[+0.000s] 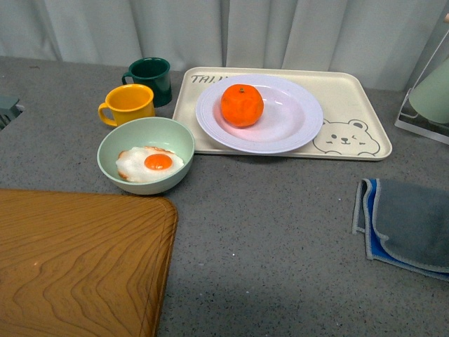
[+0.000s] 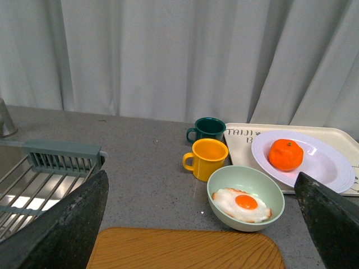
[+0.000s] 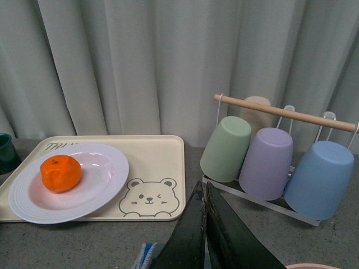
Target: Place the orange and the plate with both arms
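Note:
The orange (image 1: pixel 242 105) sits in the white plate (image 1: pixel 295 130), left of its middle. The plate rests on the cream bear tray (image 1: pixel 351 95) at the back of the counter. Neither arm shows in the front view. In the left wrist view my left gripper (image 2: pixel 205 224) is open and empty, well short of the orange (image 2: pixel 285 154) and plate (image 2: pixel 325 165). In the right wrist view my right gripper (image 3: pixel 203 193) is shut on nothing, hanging near the tray's corner, apart from the orange (image 3: pixel 60 173) and plate (image 3: pixel 101 179).
A pale green bowl (image 1: pixel 116 144) holding a fried egg (image 1: pixel 158 162), a yellow mug (image 1: pixel 130 104) and a dark green mug (image 1: pixel 151 77) stand left of the tray. A wooden board (image 1: pixel 77 260) lies front left, a folded cloth (image 1: pixel 407 221) right. A cup rack (image 3: pixel 269 151) stands right, a sink rack (image 2: pixel 39 179) left.

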Controlling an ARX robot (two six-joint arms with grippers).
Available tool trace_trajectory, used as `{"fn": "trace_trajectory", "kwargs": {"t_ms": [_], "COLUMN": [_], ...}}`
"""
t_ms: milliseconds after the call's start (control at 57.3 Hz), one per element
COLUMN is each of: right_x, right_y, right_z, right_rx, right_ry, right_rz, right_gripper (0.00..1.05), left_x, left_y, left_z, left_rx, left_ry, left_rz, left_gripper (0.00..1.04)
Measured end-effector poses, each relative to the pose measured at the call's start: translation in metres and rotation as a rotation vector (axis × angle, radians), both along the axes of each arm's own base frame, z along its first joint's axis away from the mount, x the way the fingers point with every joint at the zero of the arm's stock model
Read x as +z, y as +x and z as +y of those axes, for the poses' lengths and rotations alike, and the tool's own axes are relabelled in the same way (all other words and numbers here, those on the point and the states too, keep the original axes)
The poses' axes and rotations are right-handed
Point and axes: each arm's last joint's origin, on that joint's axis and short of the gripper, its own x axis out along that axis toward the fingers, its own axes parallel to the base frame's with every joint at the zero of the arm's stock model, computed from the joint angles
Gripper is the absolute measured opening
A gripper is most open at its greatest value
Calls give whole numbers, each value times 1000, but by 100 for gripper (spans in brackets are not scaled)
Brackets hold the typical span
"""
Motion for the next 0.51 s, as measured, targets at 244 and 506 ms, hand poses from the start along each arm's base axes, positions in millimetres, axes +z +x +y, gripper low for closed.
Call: {"fn": "trace_trajectory", "kwargs": {"t_ms": [244,506], "right_x": [2,4], "right_y": [-14,-25], "right_z": [0,0], "right_rx": [0,0], "right_ry": [0,0], "right_rz": [-4,-14], "right_gripper": [1,1], "left_x": [0,0], "left_y": [0,0], "left_z": [0,0], "left_rx": [0,0], "left_ry": [0,0], "left_rz": [0,0], "left_gripper": [98,98]}}
